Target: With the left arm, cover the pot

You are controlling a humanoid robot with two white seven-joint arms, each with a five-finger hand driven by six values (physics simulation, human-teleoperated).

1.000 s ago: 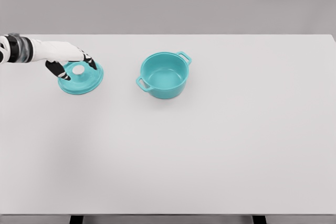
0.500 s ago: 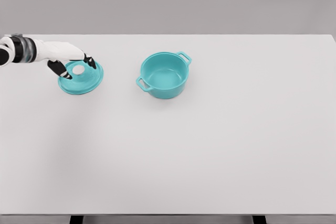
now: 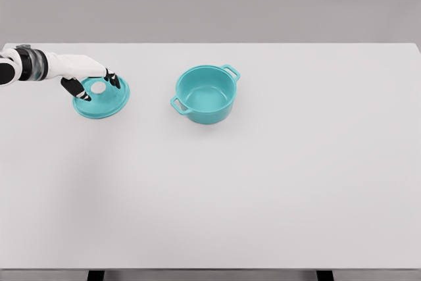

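- The left hand (image 3: 89,74) comes in from the far left edge and sits right over the teal lid (image 3: 101,99), fingers curled down around the pale knob (image 3: 98,87) in the lid's middle. I honestly can't tell if they're pinching the knob or just caging it, since the dark fingertips (image 3: 114,82) look to be on either side of it with the knob showing between them.
- So I'd call the step "get a proper grip on the knob". Best bet is to close fully on it before lifting. If only the tips catch it, the lid will probably tilt or slip on the way up.
- The lid looks to be lying flat on the table (image 3: 263,189), knob up, so a straight vertical lift should keep it level.
- The pot (image 3: 205,94) stands open and upright to the right of the lid, well apart from it, with one handle toward the near left and one at the far right.
- For the carry, I'd lift the lid above the rim first, then go sideways. Dragging low risks clipping that near-left handle.
- Lower it centred and level so the lid seats in the rim rather than hanging on one edge.
- Right arm isn't in the shot at all.
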